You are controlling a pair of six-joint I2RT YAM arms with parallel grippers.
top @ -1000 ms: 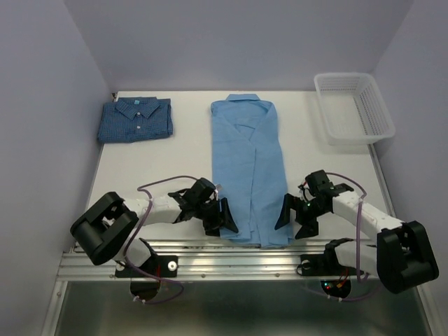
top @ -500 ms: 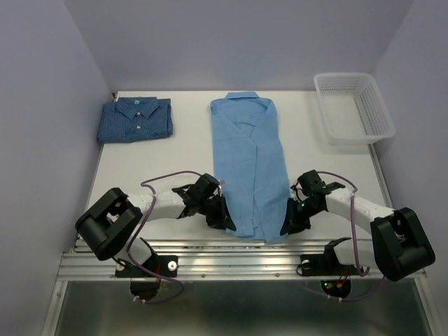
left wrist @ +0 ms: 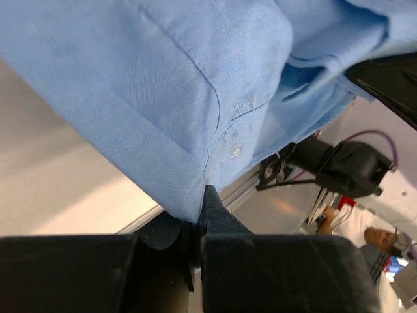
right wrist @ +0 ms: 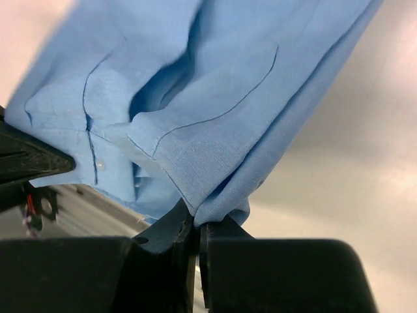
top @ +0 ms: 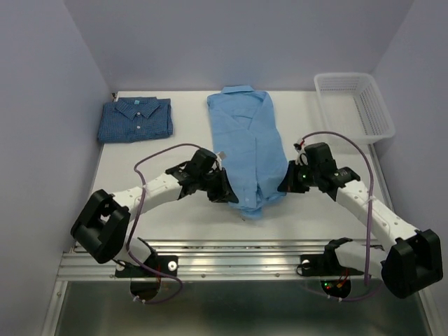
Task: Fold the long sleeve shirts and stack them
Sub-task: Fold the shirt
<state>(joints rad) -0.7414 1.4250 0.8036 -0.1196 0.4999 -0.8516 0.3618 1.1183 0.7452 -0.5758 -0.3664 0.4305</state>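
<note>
The white table (top: 175, 150) carries everything; the light sky-blue shirt (top: 248, 140) lies lengthwise at its centre, collar towards the far edge — its near end bunched and raised between the arms; the white mesh basket (top: 344, 75) sits at the far right corner, the folded checked shirt (top: 135, 119) at the far left; the left gripper (top: 225, 192) and right gripper (top: 285, 183) each pinch that near hem — jaws closed on cloth.

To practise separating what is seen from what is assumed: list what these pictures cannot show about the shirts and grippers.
- Top view: sleeves of the checked shirt, tucked under its own fold.
- Top view: the near hem of the light-blue shirt, bunched between left gripper and right gripper.
- Wrist views: the checked shirt, out of frame; held cloth fills them.
</note>
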